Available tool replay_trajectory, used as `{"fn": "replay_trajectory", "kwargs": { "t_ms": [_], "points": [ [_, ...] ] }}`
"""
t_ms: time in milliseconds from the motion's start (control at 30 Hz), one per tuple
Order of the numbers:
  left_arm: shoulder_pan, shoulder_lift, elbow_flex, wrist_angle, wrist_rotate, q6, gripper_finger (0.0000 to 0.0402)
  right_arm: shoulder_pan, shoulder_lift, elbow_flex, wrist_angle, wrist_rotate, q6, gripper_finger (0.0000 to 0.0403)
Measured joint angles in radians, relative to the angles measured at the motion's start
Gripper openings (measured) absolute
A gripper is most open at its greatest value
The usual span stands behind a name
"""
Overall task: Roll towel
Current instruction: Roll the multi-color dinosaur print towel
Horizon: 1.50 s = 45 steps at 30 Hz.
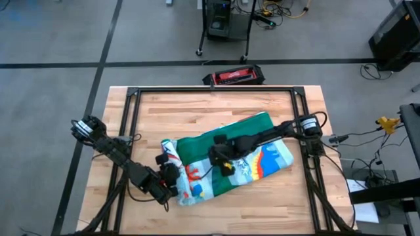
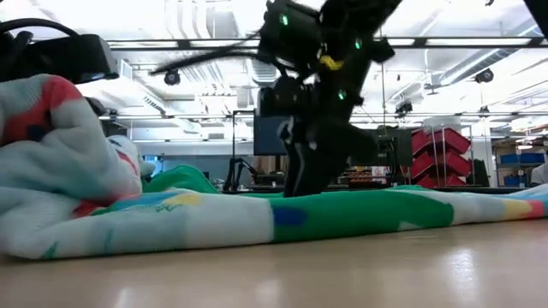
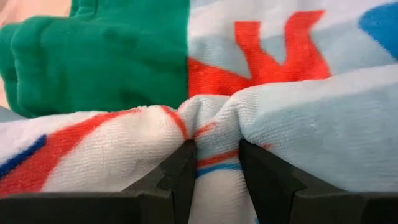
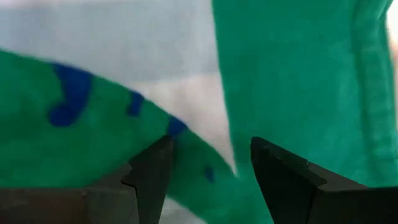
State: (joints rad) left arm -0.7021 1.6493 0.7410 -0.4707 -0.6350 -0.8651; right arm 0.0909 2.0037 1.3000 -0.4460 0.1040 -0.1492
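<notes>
Left wrist view: left end effector (image 3: 216, 163) pinches towel (image 3: 311, 118); right end effector (image 4: 208, 163) out of view.

1. A wooden counter (image 1: 216, 210) with a black frame is standing on a grey floor (image 1: 52, 98) crossed by dark tape lines (image 1: 79, 65).
2. Just beyond the counter's far edge, a red and black case (image 1: 234, 76) is lying on the floor.
3. Farther beyond the counter, a wheeled equipment cart (image 1: 226, 23) is standing.
4. Behind the counter, red storage bins (image 2: 441, 147) are sitting under bright ceiling lights (image 2: 145, 21).
</notes>
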Motion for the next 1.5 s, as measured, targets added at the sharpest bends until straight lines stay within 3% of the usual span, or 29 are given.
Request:
{"fn": "replay_trajectory", "kwargs": {
  "t_ms": [133,400,533,667,867,1133,1267,1500],
  "points": [
    [0.0,0.001,0.0,0.036,0.005,0.085,0.0118,-0.014,-0.014,-0.056,0.017,-0.083,0.032,0.0204],
    [-0.004,0.001,0.002,0.065,0.039,0.158,0.0118,-0.014,-0.112,-0.111,-0.011,-0.1,0.068,0.0204],
    [-0.005,0.001,0.002,0.072,0.041,0.17,0.0118,-0.01,-0.143,-0.106,0.16,-0.093,0.027,0.0204],
    [-0.006,0.001,0.001,0.086,0.039,0.171,0.0118,-0.056,-0.095,-0.106,0.247,-0.087,-0.022,0.0204],
    [-0.006,0.001,0.002,0.088,0.042,0.155,0.0118,-0.136,-0.038,-0.132,0.232,-0.157,-0.031,0.0204],
    [-0.006,0.001,0.002,0.098,0.035,0.203,0.0118,-0.172,-0.106,-0.198,0.192,-0.169,-0.07,0.0204],
    [-0.006,-0.007,0.002,0.101,0.035,0.218,0.0118,-0.14,-0.142,-0.185,0.198,-0.14,-0.044,0.0204],
    [-0.006,-0.03,0.001,0.103,0.039,0.243,0.0118,0.046,-0.119,-0.151,0.538,-0.157,0.062,0.0204]
  ]
}}
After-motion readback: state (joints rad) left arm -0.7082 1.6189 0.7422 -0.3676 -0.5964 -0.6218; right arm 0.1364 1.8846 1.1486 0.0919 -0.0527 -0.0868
